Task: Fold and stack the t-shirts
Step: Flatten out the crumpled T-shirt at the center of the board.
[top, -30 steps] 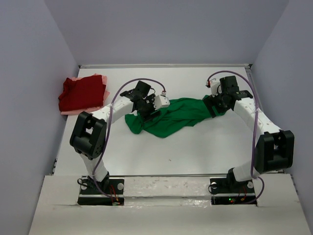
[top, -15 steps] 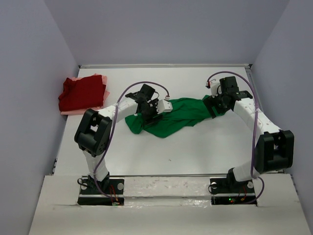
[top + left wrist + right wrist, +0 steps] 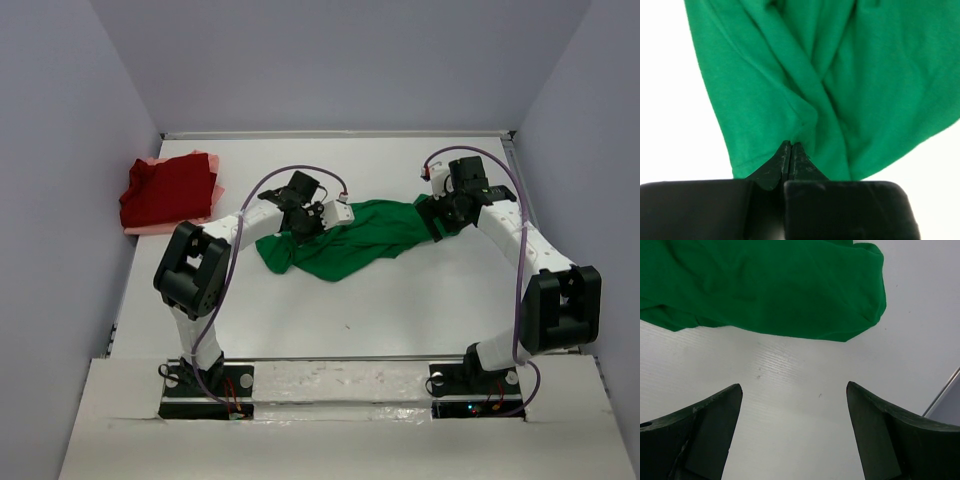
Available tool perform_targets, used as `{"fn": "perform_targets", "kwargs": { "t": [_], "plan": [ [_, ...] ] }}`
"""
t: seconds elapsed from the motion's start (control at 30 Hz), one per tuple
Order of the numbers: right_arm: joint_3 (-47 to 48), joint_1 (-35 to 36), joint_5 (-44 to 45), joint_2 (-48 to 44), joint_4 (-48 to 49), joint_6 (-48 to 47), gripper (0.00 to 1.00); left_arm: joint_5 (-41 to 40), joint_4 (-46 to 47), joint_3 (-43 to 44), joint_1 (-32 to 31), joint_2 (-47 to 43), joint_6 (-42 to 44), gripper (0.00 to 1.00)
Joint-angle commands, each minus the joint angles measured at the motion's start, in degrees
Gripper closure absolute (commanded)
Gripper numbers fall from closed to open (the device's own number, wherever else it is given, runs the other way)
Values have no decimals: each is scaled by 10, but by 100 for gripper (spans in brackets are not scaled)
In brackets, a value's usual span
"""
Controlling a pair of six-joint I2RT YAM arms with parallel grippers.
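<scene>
You have the green t-shirt [image 3: 350,240] lying crumpled around the middle of the worktop [image 3: 400,300], a little closer to the far edge than to the near one. Its long axis goes from left to right, slightly slanted: the left end points to the near-left corner and the right end points to the far-right corner.

Your left claw [image 3: 791,149] is together, its tips clamped on a fold at the left part of the green t-shirt, and the cloth puckers toward them. Your right claw [image 3: 792,392] stands wide apart above the rounded right end of this shirt, and it is not touching the shirt.

The dark red t-shirt [image 3: 168,190] lies folded near the left edge, toward the far-left corner. It lies on the pale pink t-shirt [image 3: 150,162], of which only the borders show.
</scene>
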Motion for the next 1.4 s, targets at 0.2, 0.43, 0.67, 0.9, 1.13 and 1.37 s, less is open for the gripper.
{"fn": "perform_targets", "kwargs": {
  "t": [0.2, 0.43, 0.67, 0.9, 1.13, 1.37],
  "plan": [
    [-5, 3, 9, -3, 23, 2, 10, -53, 38, 24, -4, -45, -28, 100],
    [-16, 3, 50, -2, 45, -4, 10, -201, 110, 9, -11, -119, -32, 100],
    [13, -2, 88, 46, 74, -6, 14, -307, 142, 2, -14, -224, -18, 100],
    [91, -14, 72, 140, 84, -5, 18, -336, 106, -1, -18, -265, -17, 100],
    [179, -40, 72, 206, 85, -8, 19, -378, 90, -7, -30, -302, -15, 100],
    [229, -63, 36, 242, 69, -2, 25, -419, 69, 55, -37, -323, -28, 100]
  ]
}}
